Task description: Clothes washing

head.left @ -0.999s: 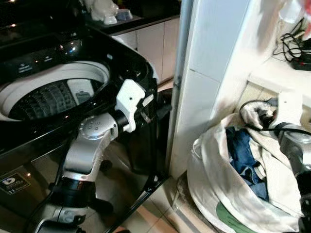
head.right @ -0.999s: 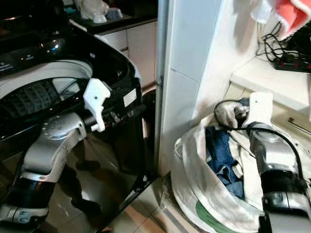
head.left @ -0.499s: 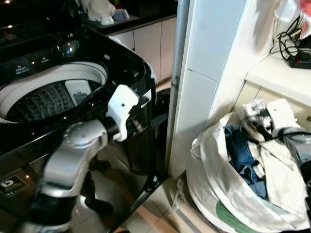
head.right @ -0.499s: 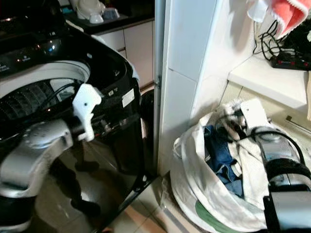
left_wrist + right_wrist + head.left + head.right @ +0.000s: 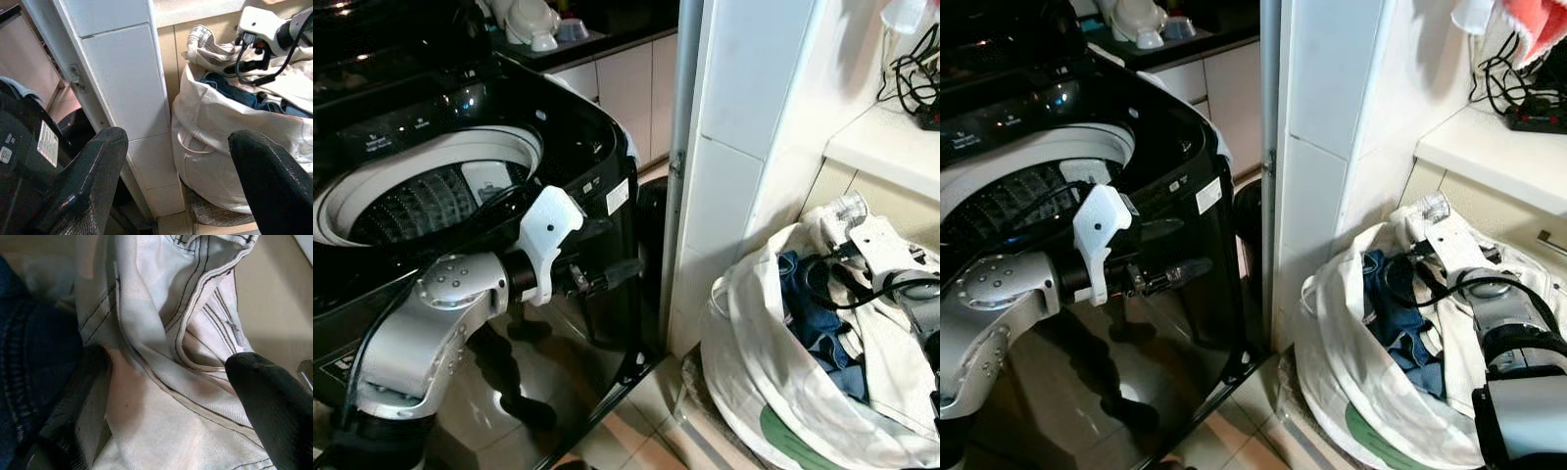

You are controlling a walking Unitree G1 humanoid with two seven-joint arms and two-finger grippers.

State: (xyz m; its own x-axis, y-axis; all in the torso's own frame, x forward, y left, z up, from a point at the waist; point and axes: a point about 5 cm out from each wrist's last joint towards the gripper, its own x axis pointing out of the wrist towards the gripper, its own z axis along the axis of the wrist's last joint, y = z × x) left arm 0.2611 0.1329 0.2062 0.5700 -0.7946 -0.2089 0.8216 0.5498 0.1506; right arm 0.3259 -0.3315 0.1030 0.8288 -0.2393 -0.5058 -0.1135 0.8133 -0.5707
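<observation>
Clothes, a heap of cream striped cloth (image 5: pixel 195 333) and dark blue denim (image 5: pixel 1400 323), lay in the big white fabric laundry sack (image 5: pixel 1351 392) on the floor, against the foot of the white tiled pillar (image 5: pixel 1322 147). On the far side of that pillar stood the black top-loading washing machine (image 5: pixel 597 147), its lid up and its grey ribbed drum (image 5: pixel 421 201) showing nothing inside that we could make out.

Our right gripper (image 5: pixel 166 391) was down at the sack's back rim, where the cream cloth was bunched. Its two black fingers (image 5: pixel 274 396) stood well apart, one on each side of a fold of that cloth; they lay against it but had not closed, so we held nothing there. Our left gripper (image 5: pixel 176 166) hung in front of the washer's front right corner, aimed at the sack, its fingers wide apart with nothing between them.

We judged the step in hand to be the first pick from the sack, with the loading not yet begun. The next move called for pinching the right fingers firmly onto the fold, then lifting high enough to clear the sack's rim, since a long garment could drag or snag on the denim beside it, and carrying it round the pillar to the open drum.
</observation>
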